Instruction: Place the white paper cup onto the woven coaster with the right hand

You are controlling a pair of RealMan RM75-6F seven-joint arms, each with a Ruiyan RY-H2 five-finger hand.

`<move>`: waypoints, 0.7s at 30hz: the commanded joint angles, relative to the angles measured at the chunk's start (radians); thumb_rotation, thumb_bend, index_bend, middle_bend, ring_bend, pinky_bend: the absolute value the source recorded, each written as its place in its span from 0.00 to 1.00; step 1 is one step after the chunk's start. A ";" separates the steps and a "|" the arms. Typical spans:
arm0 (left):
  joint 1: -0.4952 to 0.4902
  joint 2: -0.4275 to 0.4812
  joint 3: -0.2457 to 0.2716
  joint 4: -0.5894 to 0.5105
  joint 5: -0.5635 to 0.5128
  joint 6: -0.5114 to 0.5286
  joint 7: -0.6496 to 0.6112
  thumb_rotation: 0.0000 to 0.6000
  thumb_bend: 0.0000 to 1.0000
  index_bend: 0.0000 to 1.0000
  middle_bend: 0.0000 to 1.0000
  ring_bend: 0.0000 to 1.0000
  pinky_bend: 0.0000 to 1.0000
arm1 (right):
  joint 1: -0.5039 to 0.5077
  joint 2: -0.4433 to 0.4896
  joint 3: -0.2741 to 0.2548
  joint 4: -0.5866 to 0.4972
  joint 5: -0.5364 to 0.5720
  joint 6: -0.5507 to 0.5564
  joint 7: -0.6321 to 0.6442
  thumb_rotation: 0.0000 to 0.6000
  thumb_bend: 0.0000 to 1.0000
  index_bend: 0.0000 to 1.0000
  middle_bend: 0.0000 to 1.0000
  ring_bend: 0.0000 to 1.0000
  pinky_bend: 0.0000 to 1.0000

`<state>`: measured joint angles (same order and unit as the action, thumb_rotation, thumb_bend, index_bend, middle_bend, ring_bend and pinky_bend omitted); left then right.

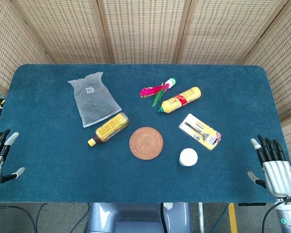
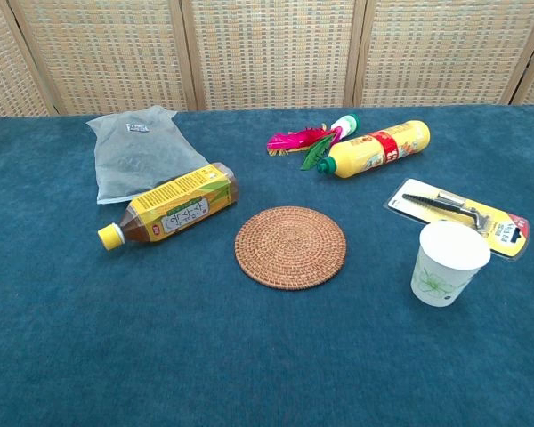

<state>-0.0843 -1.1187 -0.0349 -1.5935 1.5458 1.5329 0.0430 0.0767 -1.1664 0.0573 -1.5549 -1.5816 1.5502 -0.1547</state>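
Left hand (image 1: 0,158) at the tabletop (image 1: 48,179) edge, far left of the woven coaster (image 1: 146,142): fingers spread, nothing held. Tea bottle (image 1: 108,128) lies just left of coaster, mesh bag (image 1: 93,98) behind it. White paper cup (image 1: 188,157) stands upright just right of coaster, apart from it. Right hand (image 1: 274,167) far right of coaster, fingers extended, empty.

Coaster (image 2: 290,246) centre; cup (image 2: 447,263) right, upright; bottle (image 2: 171,208) left; bag (image 2: 133,153) behind bottle; razor pack (image 2: 460,214) behind cup.
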 commanded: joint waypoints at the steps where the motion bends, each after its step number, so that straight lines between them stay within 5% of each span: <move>1: 0.000 0.002 0.000 -0.003 -0.002 -0.003 0.003 1.00 0.00 0.00 0.00 0.00 0.00 | 0.000 0.003 0.000 -0.005 0.005 -0.006 0.001 1.00 0.00 0.02 0.00 0.00 0.00; 9: 0.000 0.009 -0.001 -0.014 -0.002 -0.001 0.000 1.00 0.00 0.00 0.00 0.00 0.00 | 0.032 0.028 -0.012 -0.040 -0.009 -0.070 0.038 1.00 0.00 0.01 0.00 0.00 0.00; 17: 0.002 0.014 -0.003 -0.024 -0.014 -0.004 0.003 1.00 0.00 0.00 0.00 0.00 0.00 | 0.216 0.087 -0.055 -0.075 -0.135 -0.319 0.306 1.00 0.00 0.01 0.00 0.00 0.00; 21: 0.006 0.015 -0.008 -0.029 -0.015 0.007 0.002 1.00 0.00 0.00 0.00 0.00 0.00 | 0.319 0.051 -0.058 -0.065 -0.180 -0.443 0.320 1.00 0.00 0.02 0.00 0.00 0.00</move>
<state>-0.0789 -1.1038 -0.0422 -1.6217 1.5311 1.5387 0.0452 0.3172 -1.0987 0.0092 -1.6192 -1.7160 1.1958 0.1511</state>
